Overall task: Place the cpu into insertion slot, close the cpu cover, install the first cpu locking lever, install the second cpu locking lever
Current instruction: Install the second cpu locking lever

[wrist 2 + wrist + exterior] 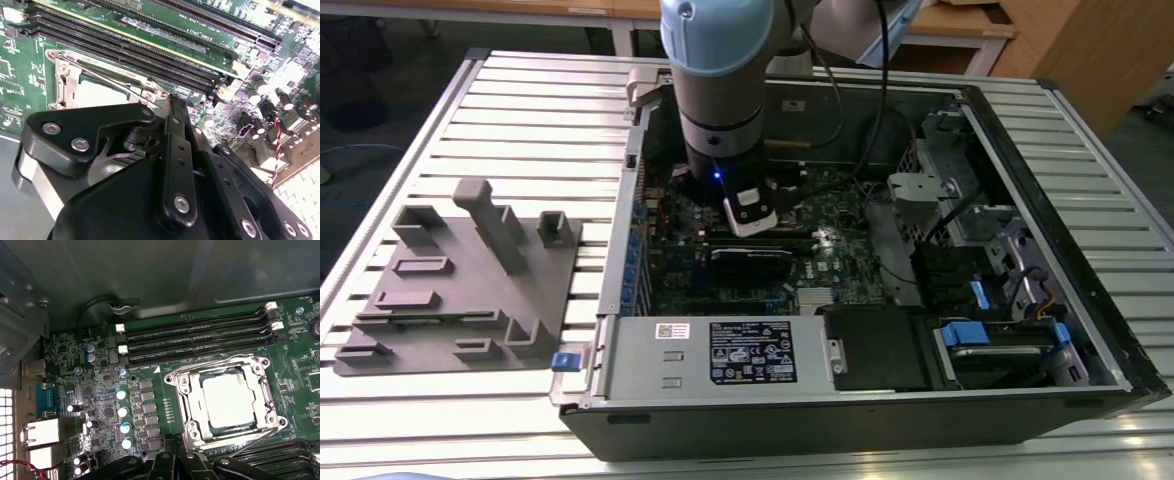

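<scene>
First wrist view: cpu (230,401) seated in slot, cover (226,402) down around it. Lever (250,441), thin springy wire, best pressed near its end. Jaw state: shut.

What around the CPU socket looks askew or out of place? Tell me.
One locking lever sticks up at an angle, not latched down. In the first wrist view the cpu lies flat and square in the insertion slot with the cpu cover closed over it. The end effector hovers beside the socket.
</scene>
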`<state>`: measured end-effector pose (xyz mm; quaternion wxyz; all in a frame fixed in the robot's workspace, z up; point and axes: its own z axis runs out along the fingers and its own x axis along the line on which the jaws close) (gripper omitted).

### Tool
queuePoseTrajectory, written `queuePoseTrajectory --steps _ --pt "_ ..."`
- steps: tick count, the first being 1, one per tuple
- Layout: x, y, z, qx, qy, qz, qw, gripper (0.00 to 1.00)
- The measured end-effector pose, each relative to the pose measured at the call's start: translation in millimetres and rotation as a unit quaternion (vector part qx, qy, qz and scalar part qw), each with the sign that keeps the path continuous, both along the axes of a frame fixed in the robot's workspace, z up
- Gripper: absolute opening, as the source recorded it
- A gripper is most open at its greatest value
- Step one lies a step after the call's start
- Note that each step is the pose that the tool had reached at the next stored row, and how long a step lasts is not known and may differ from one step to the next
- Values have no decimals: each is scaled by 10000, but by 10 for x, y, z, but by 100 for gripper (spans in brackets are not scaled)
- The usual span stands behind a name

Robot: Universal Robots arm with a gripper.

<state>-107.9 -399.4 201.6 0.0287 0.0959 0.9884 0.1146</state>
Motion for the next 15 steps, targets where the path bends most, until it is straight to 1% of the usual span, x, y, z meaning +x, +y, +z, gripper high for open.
queuePoseTrajectory --steps 2,3,9,10,12,13,15 --pt "-1 0 41 -1 1 -1 10000 11" --pt "0 0 79 1 0 -1 10000 11" --pt "0 0 353 -1 0 0 10000 11" --pt "1 0 385 0 0 0 10000 11" --pt "14 1 392 -2 0 -2 10000 11" --pt "28 1 392 -9 0 -6 10000 11" --pt "62 1 394 -50 0 -19 10000 11"
